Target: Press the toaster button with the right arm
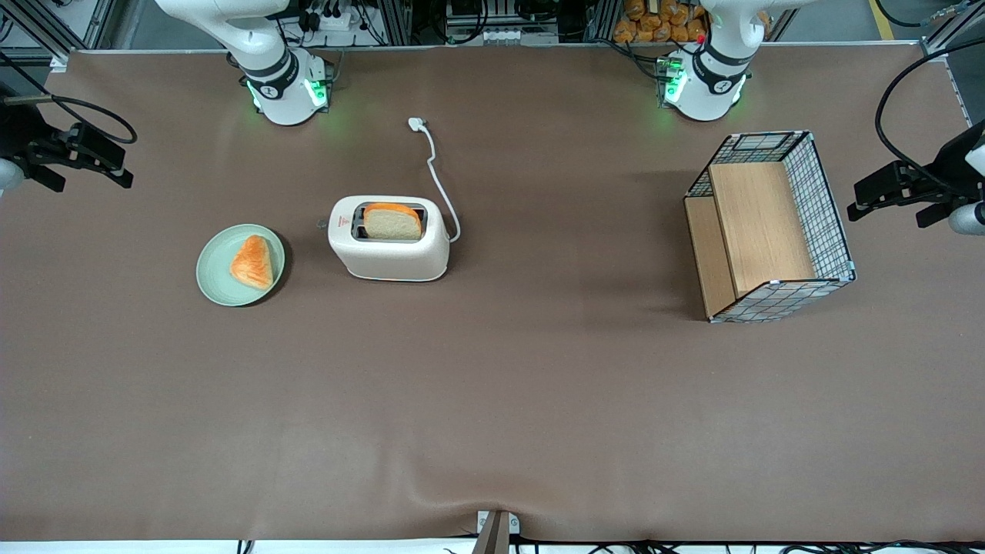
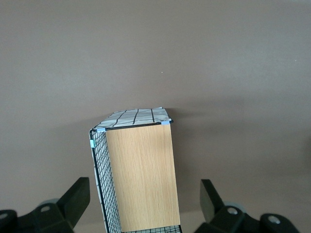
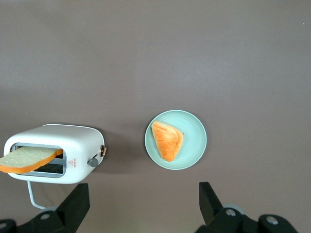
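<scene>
The cream-white toaster (image 1: 389, 240) (image 3: 54, 153) stands on the brown table with a slice of bread (image 1: 392, 221) sticking up from one slot. Its button (image 1: 322, 225) (image 3: 103, 151), a small dark lever tab, juts from the narrow face turned toward the plate. The right arm's gripper (image 1: 86, 173) (image 3: 144, 208) hangs high over the working arm's end of the table, well apart from the toaster. It is open, its fingers (image 3: 73, 206) wide apart with only bare table between them.
A pale green plate (image 1: 218, 283) (image 3: 197, 141) with an orange pastry (image 1: 253, 262) lies beside the toaster's button face. The white cord and plug (image 1: 416, 123) trail away from the toaster. A wire-and-wood rack (image 1: 769, 227) stands toward the parked arm's end.
</scene>
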